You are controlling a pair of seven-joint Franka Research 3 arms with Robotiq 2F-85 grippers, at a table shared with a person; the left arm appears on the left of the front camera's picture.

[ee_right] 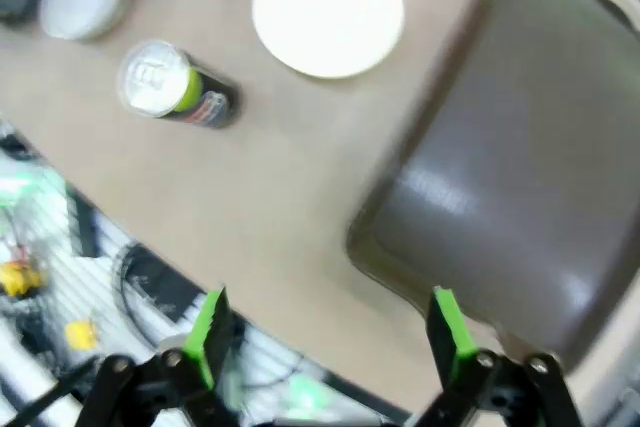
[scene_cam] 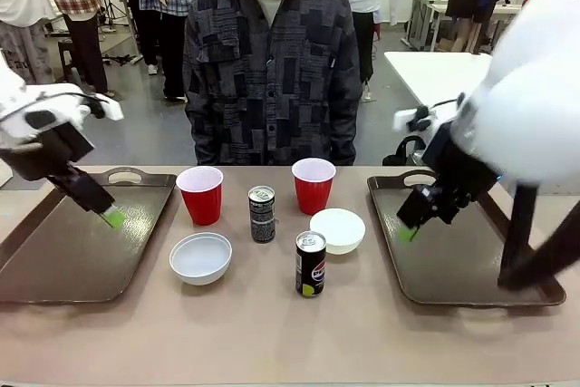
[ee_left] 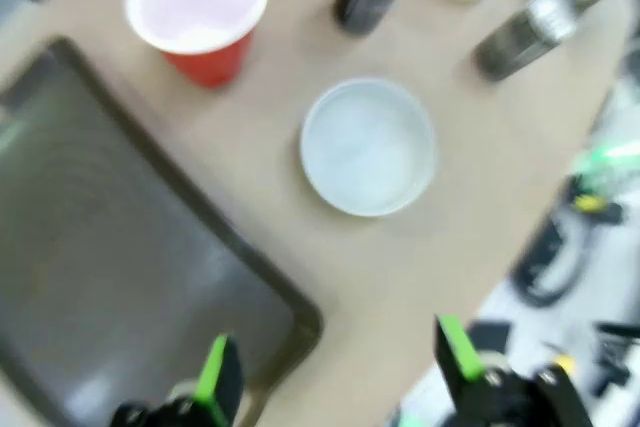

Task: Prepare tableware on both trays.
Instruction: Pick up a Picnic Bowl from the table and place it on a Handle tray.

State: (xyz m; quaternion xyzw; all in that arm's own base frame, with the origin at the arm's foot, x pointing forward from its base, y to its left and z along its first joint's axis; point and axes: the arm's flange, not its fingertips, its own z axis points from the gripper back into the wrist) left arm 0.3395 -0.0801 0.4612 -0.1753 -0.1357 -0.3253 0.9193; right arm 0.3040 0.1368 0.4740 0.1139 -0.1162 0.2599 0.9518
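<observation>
Front view: left end effector (scene_cam: pixel 111 216) hangs over the left tray (scene_cam: pixel 54 265), right end effector (scene_cam: pixel 408 231) over the inner side of the right tray (scene_cam: pixel 471 269), both w/ jaws wide, empty. All pieces stand on the counter (scene_cam: pixel 272 333) btw the trays: left bowl (scene_cam: pixel 200 257) and left cup (scene_cam: pixel 200 193) lie inward of the left arm, right bowl (scene_cam: pixel 337 229) just beside the right tray, nearest the right arm. Front can (scene_cam: pixel 310 264), upright, stands close by the right bowl and may crowd that grasp.

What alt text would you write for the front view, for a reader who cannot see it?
Two red cups, two white bowls and two dark drink cans stand on a tan table between two brown trays. The left end effector and right end effector each hang over a tray; a person stands opposite.
</observation>
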